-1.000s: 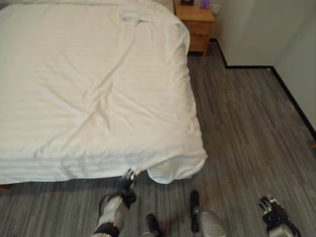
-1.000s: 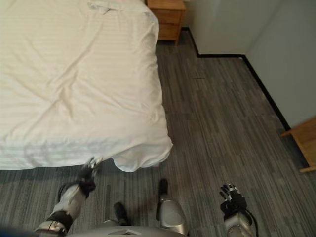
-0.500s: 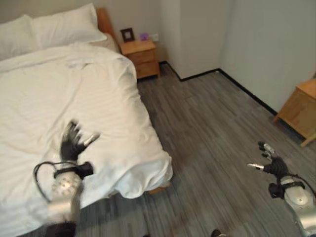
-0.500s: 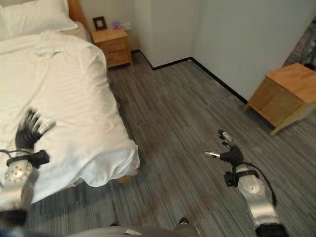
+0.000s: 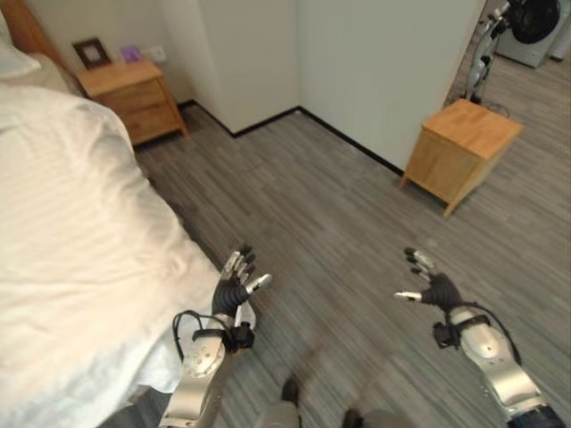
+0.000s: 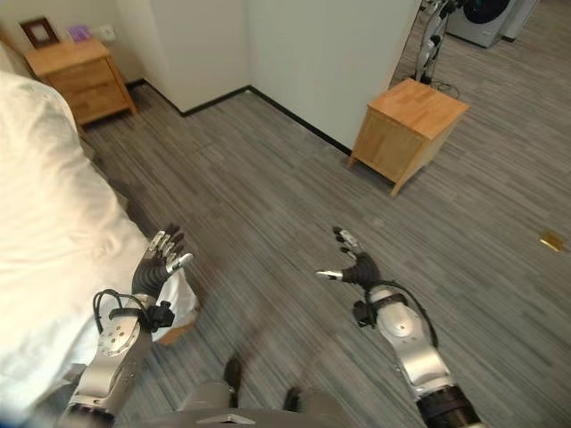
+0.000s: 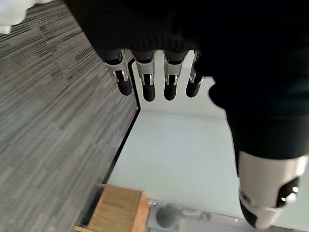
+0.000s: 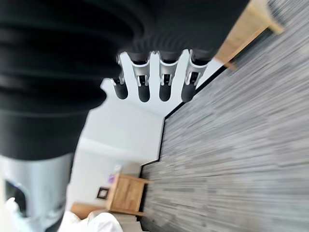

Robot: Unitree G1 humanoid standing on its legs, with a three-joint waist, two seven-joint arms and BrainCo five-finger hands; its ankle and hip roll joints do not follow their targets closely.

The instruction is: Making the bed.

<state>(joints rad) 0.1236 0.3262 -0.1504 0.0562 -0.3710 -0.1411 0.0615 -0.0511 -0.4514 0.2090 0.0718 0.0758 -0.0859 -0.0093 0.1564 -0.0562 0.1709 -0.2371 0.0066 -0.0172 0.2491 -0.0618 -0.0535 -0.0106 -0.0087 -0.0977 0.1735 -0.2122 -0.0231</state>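
The left hand (image 5: 234, 290) has its fingers (image 7: 145, 84) straight and spread, thumb apart, and holds nothing. It hangs in the air just beside the near right corner of the bed, clear of the cloth. The right hand (image 5: 437, 289) is likewise relaxed and empty, its fingers (image 8: 141, 82) straight in a row, thumb out to the side. It hovers over bare floor at the near right, well apart from the left hand and from the bed.

The white duvet (image 5: 71, 259) covers the bed on the left of the scene, lightly creased, and its near right corner droops over the mattress edge toward the floor just behind the left wrist. A bit of pillow (image 5: 11, 62) shows at the far left edge.

A wooden nightstand (image 5: 125, 94) stands at the far left, beside the head of the bed and against the wall. On its top are a small dark picture frame (image 5: 92, 52) and a little purple thing (image 5: 131, 54) that is too small to make out. A second low wooden cabinet (image 5: 459, 147) stands at the far right, close to the white wall corner (image 5: 294, 53) that juts into the room. Grey striped flooring (image 5: 330, 223) lies between the bed and that cabinet. At the far right, behind the cabinet, part of a round-fronted machine (image 5: 535, 22) shows.
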